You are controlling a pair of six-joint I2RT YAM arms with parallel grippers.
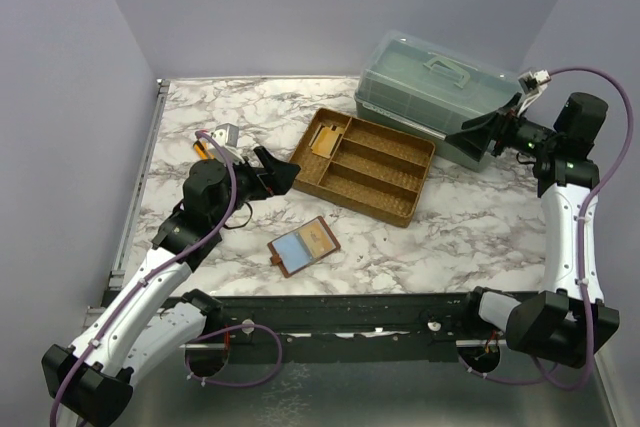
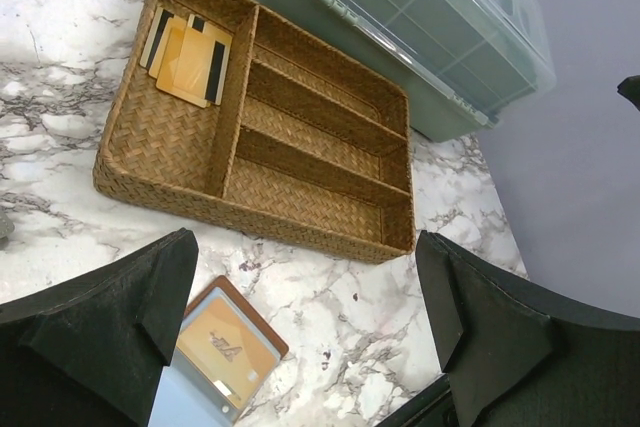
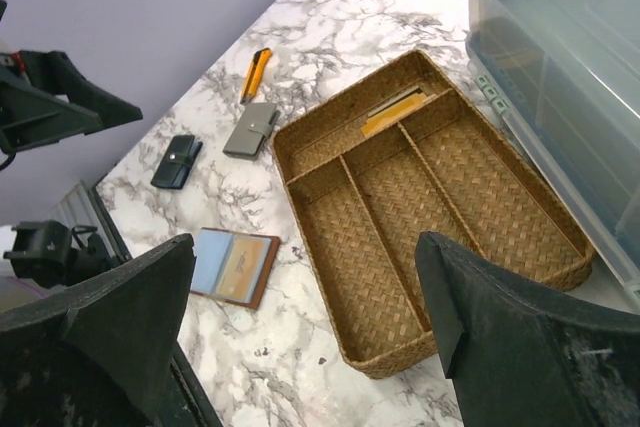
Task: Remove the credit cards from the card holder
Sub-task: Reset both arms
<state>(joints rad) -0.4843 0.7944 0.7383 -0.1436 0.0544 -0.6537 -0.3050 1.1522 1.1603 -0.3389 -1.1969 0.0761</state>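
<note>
Currently both claws spread, empty — left claw [image 1: 283, 169] raised, card holder [image 1: 303, 245] lying open below it, credit cards [image 2: 188, 57] in the tray [image 1: 405, 209] ahead. Right claw [image 1: 466, 135] hovers beside the tray; only its wrist view shows two other wallets [image 3: 250, 129].

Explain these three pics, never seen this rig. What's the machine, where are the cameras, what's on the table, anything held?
Two robot arms are bolted at the near edge of a marble table. The overhead picture comes from a fixed camera above and behind them. The other two come from cameras on each wrist, so the dark shapes at the bottom are that arm's own fingers.

The left hand and the right hand are both open and hold nothing.

On the table: a woven tray with several compartments, with credit cards lying in its end compartment. Nearer the arms lies the open card holder, with one card still showing inside it. Behind the tray stands a clear plastic box with a handle. At the far left are a grey wallet, a black wallet and an orange utility knife.
</note>
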